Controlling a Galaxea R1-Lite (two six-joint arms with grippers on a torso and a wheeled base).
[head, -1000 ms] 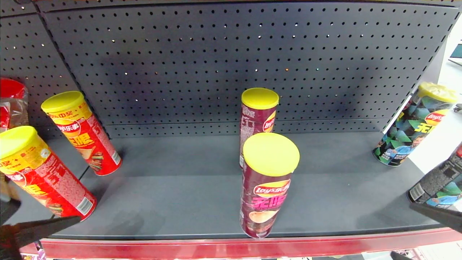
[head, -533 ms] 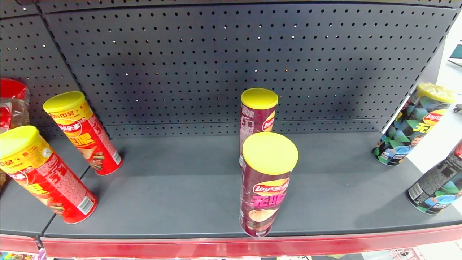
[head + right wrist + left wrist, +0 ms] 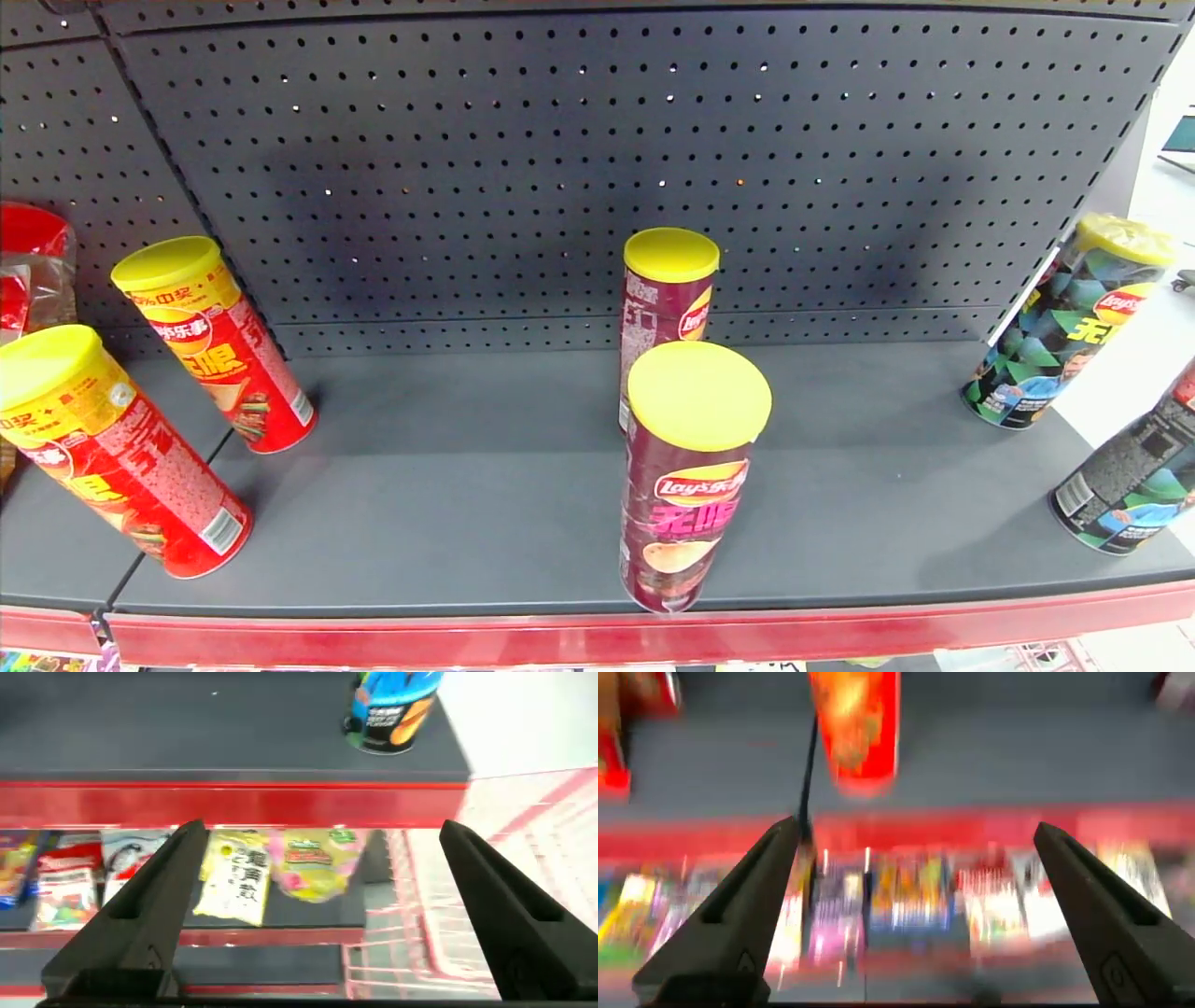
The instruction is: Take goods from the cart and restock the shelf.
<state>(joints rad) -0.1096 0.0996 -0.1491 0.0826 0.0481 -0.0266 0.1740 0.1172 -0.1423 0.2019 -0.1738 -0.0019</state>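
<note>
Standing upright near the front edge of the grey shelf, about midway along it, is a maroon chip can with a yellow lid. A second maroon can stands straight behind it, close to the perforated back panel. Two red cans occupy the shelf's left end, the front red can near the front edge and the rear red can farther back. At the right end stand two dark blue-green cans, one toward the back and the other by the front right corner.

The left gripper has its jaws spread wide with nothing between them. It faces the red front rail, with a red can beyond on the shelf top; the view is blurred. The right gripper is equally wide and empty. It faces the rail, with a blue-green can's base beyond near the shelf's right end. Snack packets lie on a lower level under the rail, beside red wire mesh.
</note>
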